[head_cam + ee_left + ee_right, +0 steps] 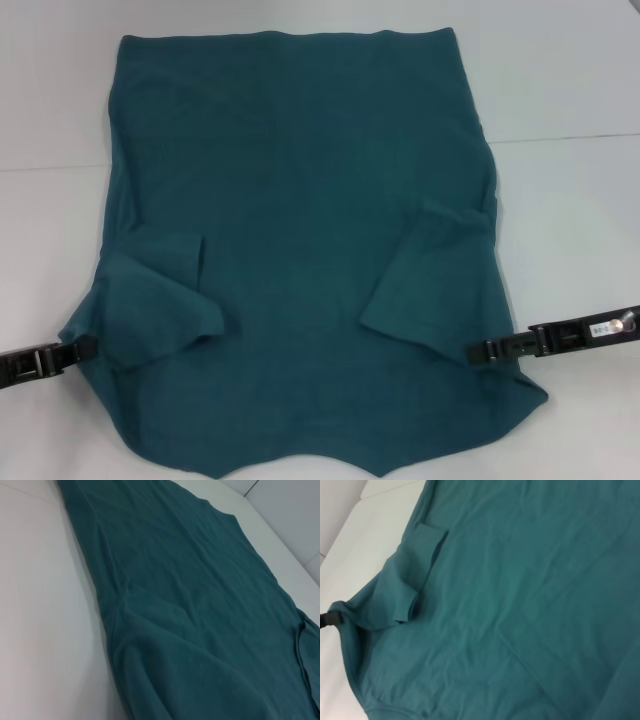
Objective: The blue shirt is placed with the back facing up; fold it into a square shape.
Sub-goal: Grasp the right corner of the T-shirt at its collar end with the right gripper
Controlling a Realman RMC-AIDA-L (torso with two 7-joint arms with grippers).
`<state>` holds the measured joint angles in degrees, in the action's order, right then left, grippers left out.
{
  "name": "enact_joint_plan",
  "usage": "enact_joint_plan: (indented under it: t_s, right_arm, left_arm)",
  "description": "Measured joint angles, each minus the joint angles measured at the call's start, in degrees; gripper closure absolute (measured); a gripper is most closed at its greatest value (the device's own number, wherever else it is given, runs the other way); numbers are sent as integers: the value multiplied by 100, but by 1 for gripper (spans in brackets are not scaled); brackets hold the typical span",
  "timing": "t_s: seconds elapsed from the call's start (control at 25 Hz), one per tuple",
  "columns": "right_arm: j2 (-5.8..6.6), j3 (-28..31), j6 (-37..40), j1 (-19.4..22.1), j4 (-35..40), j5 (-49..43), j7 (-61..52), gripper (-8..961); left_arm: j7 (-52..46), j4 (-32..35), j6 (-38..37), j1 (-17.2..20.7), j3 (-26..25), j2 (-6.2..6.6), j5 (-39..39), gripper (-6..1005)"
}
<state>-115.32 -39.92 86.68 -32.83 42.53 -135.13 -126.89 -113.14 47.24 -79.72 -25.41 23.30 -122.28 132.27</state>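
blue shirt [300, 200]: soft, plain, sleeves folded inward | end effectors seemingly gripping edges

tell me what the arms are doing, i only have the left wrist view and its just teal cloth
Observer: The left gripper is at the blue shirt's left edge, beside the folded-in left sleeve.
Operator: and the right one
Observer: The right gripper touches the shirt's right edge, just below the folded-in right sleeve.
Operator: any print showing
Observer: None; only plain teal fabric shows, spread on the white table.
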Motion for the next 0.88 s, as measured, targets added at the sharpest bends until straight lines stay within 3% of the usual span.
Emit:
enact_joint_plan:
  t_s: [0.2,0.6,0.72,0.88]
  right_arm:
    - [-125,-5,-127,-149,-20,9,123,122]
    - [-216,23,-160,-239,25,15,227,122]
    - [-137,92,-148,-157,54,13,213,121]
    - [97,111,-120,9,57,-16,34,122]
  left_arm:
    - [3,-5,11,-9,0,2,0,985]
    - [4,-8,19,-8,1,-1,0,985]
    - [4,-7,17,-8,1,-2,0,985]
    - [4,-11,-2,-7,2,-5,0,985]
